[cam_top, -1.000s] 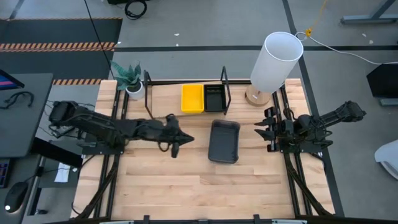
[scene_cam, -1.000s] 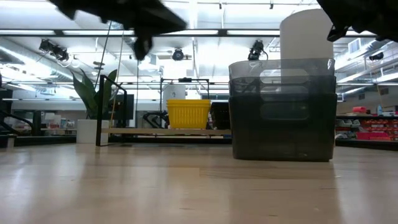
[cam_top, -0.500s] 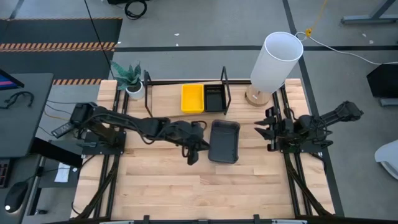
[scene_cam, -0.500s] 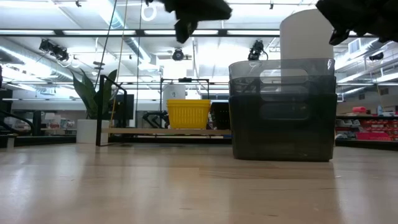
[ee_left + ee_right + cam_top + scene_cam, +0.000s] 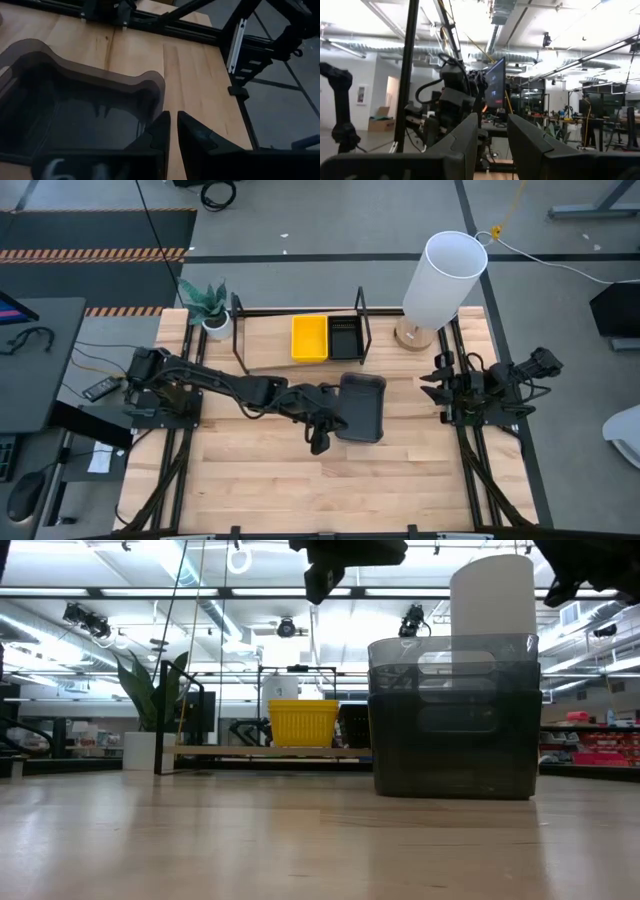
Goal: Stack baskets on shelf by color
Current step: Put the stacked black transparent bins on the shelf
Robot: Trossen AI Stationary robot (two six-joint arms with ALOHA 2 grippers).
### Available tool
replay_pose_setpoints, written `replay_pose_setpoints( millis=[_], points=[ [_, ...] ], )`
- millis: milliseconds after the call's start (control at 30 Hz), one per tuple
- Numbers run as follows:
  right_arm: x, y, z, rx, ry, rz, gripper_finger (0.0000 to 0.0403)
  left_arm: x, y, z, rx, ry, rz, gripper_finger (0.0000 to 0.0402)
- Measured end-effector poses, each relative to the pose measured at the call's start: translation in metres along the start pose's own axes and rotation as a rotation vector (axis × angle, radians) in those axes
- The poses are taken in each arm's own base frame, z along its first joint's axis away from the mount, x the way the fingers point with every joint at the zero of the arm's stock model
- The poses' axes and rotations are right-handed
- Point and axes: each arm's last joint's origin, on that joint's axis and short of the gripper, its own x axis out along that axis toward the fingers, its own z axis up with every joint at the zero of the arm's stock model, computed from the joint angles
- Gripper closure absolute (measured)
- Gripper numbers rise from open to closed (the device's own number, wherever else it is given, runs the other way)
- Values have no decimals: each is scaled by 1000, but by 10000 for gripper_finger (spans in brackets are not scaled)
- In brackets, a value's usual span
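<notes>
We are hovering our left gripper (image 5: 172, 131), fingers nearly pinched together and holding nothing, just beside the near left corner of the dark grey basket stack (image 5: 360, 406) standing mid-table, apart from the shelf (image 5: 300, 338). Its long axis is running toward the shelf. We judge closed fingers risk shoving or tipping the stack. Our right gripper (image 5: 430, 387) is waiting slightly parted at the table's right edge.

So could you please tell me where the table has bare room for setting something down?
The near half of the table is bare wood. The shelf's left bay is empty too. It is crowded around the grey baskets, with the left gripper alongside.
</notes>
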Motion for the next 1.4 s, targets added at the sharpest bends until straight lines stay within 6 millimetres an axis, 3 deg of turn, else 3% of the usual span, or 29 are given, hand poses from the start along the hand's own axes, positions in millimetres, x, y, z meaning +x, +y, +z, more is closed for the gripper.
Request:
replay_pose_setpoints(
  millis=[433, 867, 1067, 1233, 1400],
  points=[
    [0, 3, -12, -7, 112, 45, 297, 19, 6, -11, -30, 44, 23, 363],
    [-3, -3, -33, -20, 323, -57, 380, 40, -6, -18, -11, -30, -27, 363],
    [-2, -5, -34, -81, 335, -68, 387, 56, -13, -22, 135, -132, 0, 351],
    [-3, -5, -35, 7, 339, -83, 386, 71, -14, -25, 199, -221, 20, 334],
    [-2, -5, -34, 57, 333, -91, 385, 84, -12, -38, 248, -189, 37, 329]
  ],
)
